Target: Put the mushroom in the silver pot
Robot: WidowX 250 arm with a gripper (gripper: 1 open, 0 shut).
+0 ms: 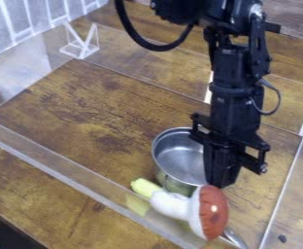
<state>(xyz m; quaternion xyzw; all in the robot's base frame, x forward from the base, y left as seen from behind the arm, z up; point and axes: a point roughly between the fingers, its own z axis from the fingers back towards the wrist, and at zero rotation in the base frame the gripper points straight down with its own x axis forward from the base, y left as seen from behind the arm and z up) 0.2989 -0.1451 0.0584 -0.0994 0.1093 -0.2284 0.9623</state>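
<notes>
On the wooden table (77,107), my pincer (220,181) points down beside the silver pot (159,156), closed narrow just above the red cap of the mushroom (197,207), which lies just before the pot. That cap could slip free once gripped, or the white stem might catch the rim.

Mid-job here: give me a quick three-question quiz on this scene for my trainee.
1. True or false: the mushroom already lies inside the silver pot.
2. The gripper is: A) wide open; B) shut by the pot's rim; C) shut on the pot's handle.
3. What lies beside the mushroom's white stem, in front of the pot?
Key: 1 false; 2 B; 3 the yellow-green vegetable.
</notes>
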